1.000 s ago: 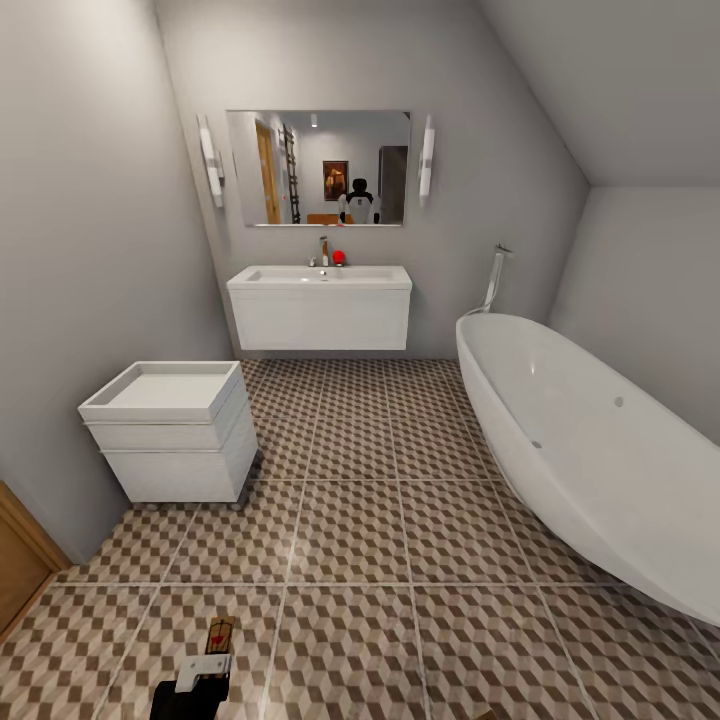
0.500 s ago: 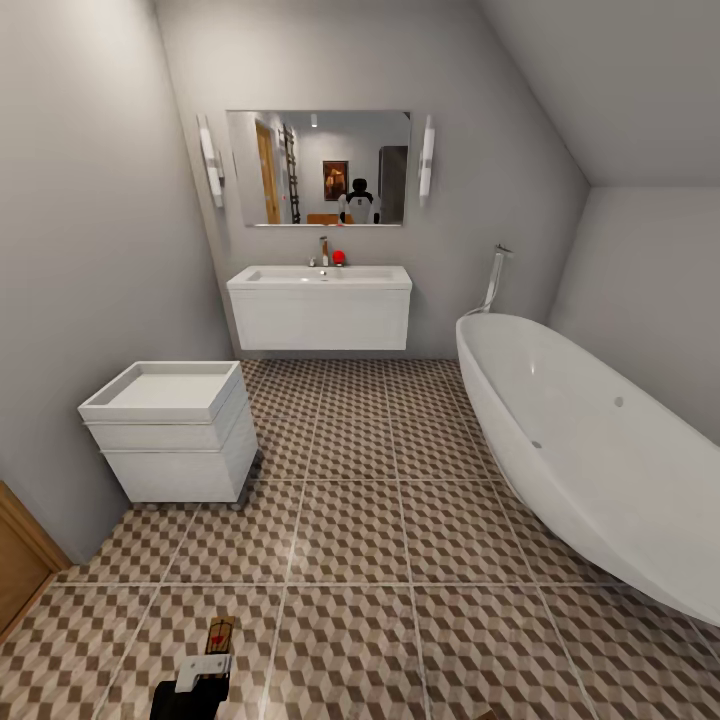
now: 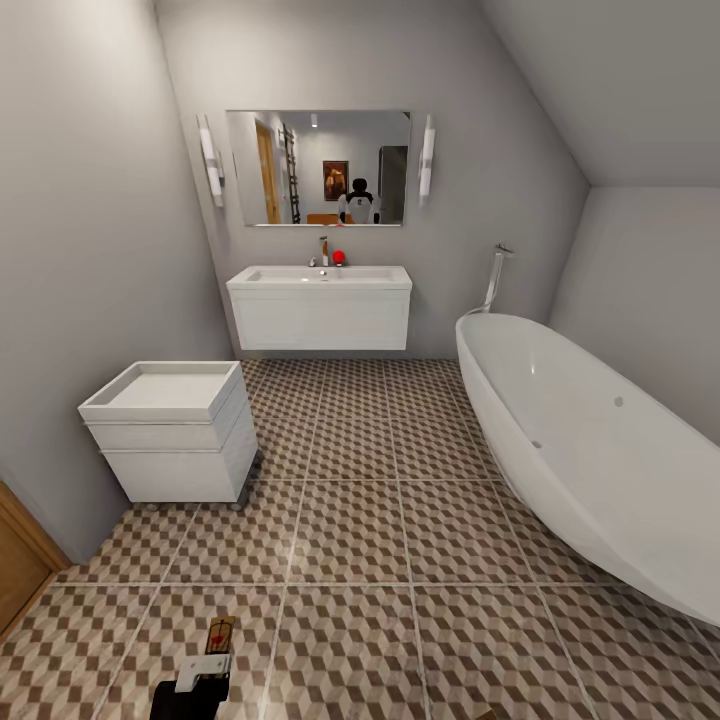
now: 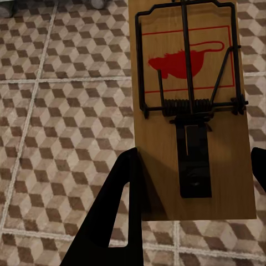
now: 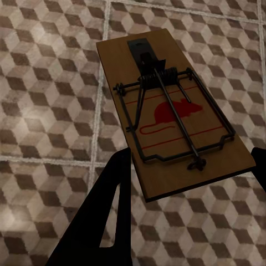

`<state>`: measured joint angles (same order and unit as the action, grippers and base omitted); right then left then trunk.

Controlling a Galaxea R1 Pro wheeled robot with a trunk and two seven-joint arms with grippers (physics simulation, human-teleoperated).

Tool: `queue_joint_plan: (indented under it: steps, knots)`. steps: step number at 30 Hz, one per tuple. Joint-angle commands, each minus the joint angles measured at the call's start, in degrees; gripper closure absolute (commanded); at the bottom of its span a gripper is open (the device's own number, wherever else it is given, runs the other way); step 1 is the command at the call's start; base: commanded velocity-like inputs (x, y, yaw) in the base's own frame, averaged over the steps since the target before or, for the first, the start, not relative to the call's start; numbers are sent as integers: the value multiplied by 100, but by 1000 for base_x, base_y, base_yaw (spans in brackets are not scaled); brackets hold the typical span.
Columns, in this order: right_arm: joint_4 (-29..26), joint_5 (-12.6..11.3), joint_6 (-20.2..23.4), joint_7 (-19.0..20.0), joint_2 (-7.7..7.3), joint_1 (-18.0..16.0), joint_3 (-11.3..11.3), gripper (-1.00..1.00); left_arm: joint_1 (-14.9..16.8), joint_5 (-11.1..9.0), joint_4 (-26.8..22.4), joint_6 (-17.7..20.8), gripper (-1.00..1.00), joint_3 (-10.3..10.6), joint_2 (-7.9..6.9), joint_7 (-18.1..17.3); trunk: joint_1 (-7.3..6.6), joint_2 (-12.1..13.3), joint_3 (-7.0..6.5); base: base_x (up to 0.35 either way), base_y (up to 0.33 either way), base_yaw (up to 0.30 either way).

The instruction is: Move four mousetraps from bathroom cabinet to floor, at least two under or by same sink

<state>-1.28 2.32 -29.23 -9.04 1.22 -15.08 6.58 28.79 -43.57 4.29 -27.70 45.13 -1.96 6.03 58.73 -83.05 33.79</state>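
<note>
Above the bathroom floor; two mousetraps, one per gripper.

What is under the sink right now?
Under the sink only bare patterned floor shows, with no mousetrap there. The strip nearest the wall is in view too. Each gripper holds a mousetrap above the tiles.

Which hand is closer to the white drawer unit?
Left: the left hand, holding a trap, is in front of the unit; the right hand holds another trap over open floor.
</note>
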Motion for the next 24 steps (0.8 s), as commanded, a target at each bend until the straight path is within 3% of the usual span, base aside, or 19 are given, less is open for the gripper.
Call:
queue_joint_plan:
  steps: [1, 24]
  knots:
    - [5, 14, -4, -54, 1, -4, 45, 100, 4, 33, 10, -16, 100, 31, 3, 47, 0, -3, 5, 0, 0, 0]
    - [5, 14, -4, -54, 1, -4, 45, 100, 4, 33, 8, -16, 100, 31, 3, 47, 0, -3, 5, 0, 0, 0]
